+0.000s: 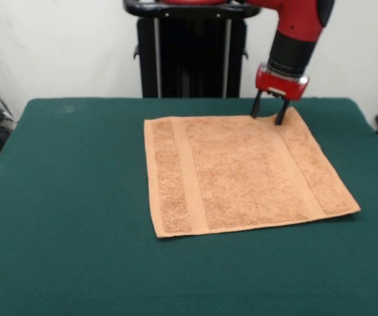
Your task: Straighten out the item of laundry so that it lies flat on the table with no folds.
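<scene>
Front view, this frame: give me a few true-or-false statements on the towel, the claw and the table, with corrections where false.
1. The towel lies spread open on the table, with no fold visible. True.
2. The claw hangs above the towel's near edge. False: it is at the towel's far edge, close to the far right corner.
3. The claw's two dark fingers stand apart. True: a gap shows between them.
4. The towel is lifted clear of the table. False: it rests on the green cloth.
5. The towel covers most of the table. False: green cloth shows widely to the left and in front.
</scene>
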`<state>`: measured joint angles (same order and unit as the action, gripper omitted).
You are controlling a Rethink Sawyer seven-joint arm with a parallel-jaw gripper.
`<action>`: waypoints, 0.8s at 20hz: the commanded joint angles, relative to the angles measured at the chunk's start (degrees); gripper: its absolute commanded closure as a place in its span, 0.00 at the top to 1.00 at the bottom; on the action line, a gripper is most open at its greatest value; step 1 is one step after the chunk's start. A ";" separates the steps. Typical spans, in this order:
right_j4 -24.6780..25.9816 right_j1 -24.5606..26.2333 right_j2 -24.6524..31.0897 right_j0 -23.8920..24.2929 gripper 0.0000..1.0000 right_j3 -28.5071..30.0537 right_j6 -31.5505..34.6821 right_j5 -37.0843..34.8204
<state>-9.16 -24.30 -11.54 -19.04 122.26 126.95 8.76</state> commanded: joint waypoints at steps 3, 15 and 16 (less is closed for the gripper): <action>-5.17 5.59 5.47 -1.55 1.00 -5.82 12.46 5.89; -1.56 -5.50 3.86 1.72 1.00 -3.50 6.19 -5.11; -0.44 -8.35 3.83 3.05 1.00 -3.08 4.73 -7.84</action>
<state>-9.99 -25.69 -12.14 -19.43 122.57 126.95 8.79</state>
